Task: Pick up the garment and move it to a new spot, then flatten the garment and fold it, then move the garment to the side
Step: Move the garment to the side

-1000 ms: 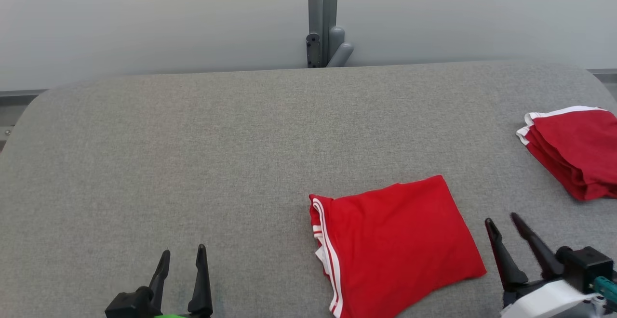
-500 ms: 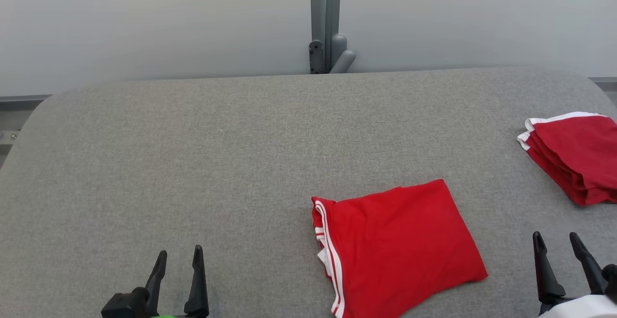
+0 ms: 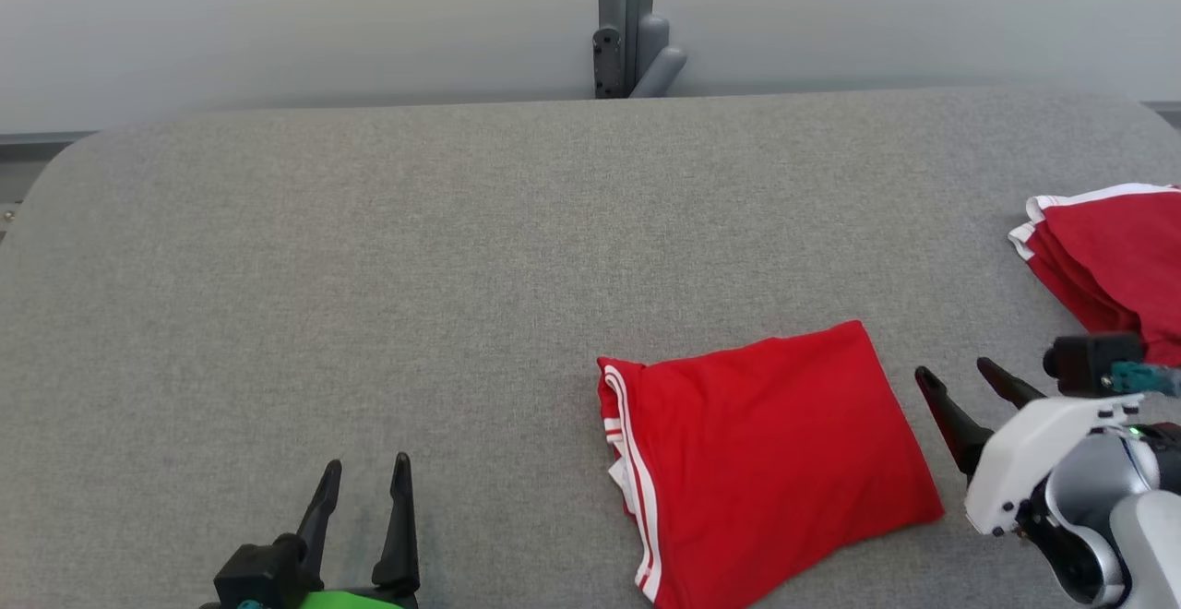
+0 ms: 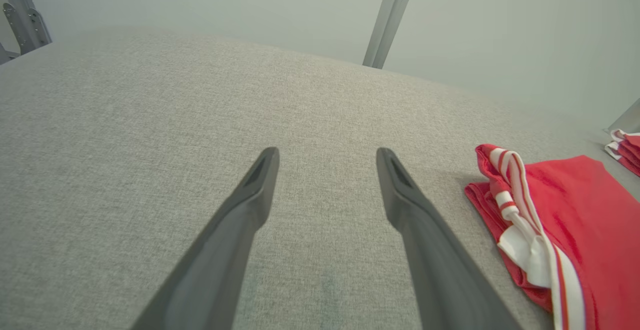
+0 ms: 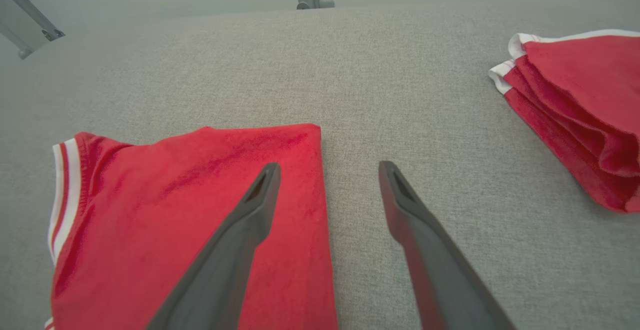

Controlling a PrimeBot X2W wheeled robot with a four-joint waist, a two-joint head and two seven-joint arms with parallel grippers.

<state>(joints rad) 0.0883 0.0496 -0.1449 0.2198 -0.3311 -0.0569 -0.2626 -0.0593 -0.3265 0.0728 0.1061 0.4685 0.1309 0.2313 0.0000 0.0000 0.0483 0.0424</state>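
The garment (image 3: 766, 457) is red with white trim, folded into a flat rectangle on the grey table (image 3: 369, 268), right of centre near the front. Its striped edge faces left, as the left wrist view shows the garment (image 4: 565, 225). My right gripper (image 3: 955, 376) is open just off its right edge, nothing between the fingers; in the right wrist view the gripper (image 5: 327, 167) straddles the edge of the garment (image 5: 200, 220) from above. My left gripper (image 3: 364, 471) hangs open over bare cloth at the front left, and the left wrist view shows that gripper (image 4: 325, 152) with nothing in it.
A stack of folded red garments (image 3: 1116, 254) with white trim lies at the table's right edge, also in the right wrist view as the stack (image 5: 580, 105). A grey post with a bracket (image 3: 627, 28) stands behind the far edge, against a pale wall.
The right gripper opened wider, dropped back toward the front right, then came up beside the garment's right edge. The head camera shifted slightly. The garment and left gripper stayed put.
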